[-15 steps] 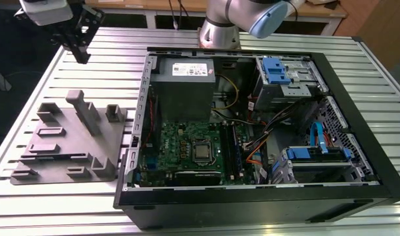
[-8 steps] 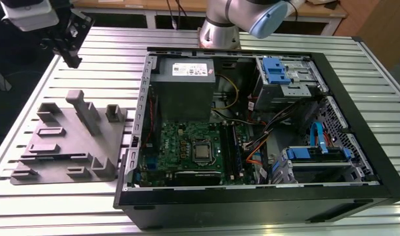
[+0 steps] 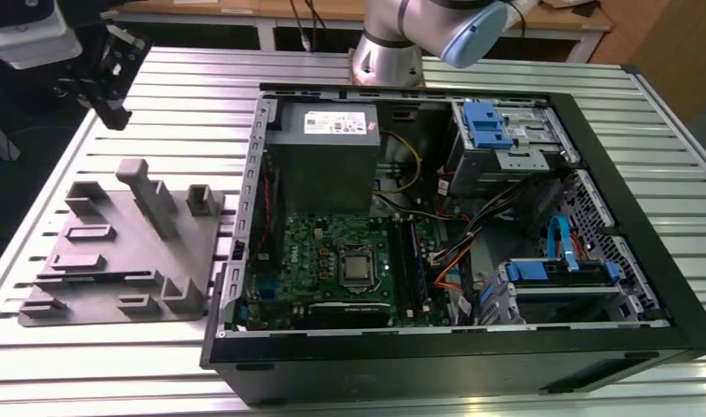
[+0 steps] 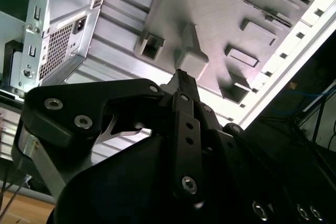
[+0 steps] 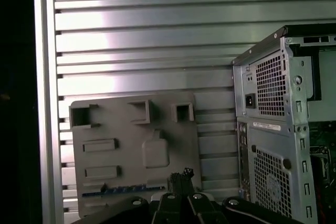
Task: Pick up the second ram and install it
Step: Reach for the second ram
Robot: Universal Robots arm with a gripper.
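**Item 1.** Fingers (image 4: 182, 85) of black gripper (image 5: 181, 173): seen pressed together in both wrist views, nothing pinched btwn them. Gripper is held in the air above the fixture side of the tabletop, clear of all parts.

**Item 2.** Second ram, a long narrow dark stick w/ bluish chips (image 5: 113, 188): lodged in the long slot along one edge of the fixture plate. Near the fingertips in the first wrist view, but not touched.

**Item 3.** Grey plastic fixture plate w/ raised blocks (image 5: 131, 129): laid flat on the ribbed aluminium tabletop (image 5: 131, 40), just beside the case.

**Item 4.** Open black computer case (image 3: 630, 217), lying on its side, green motherboard (image 3: 318, 252) exposed. Long black slots (image 3: 417, 261) are noted beside the processor socket. Whether any stick is seated there cannot be told.

**Status (est.):** pick-up not yet made and install not yet made, so the task is judged at its opening stage.
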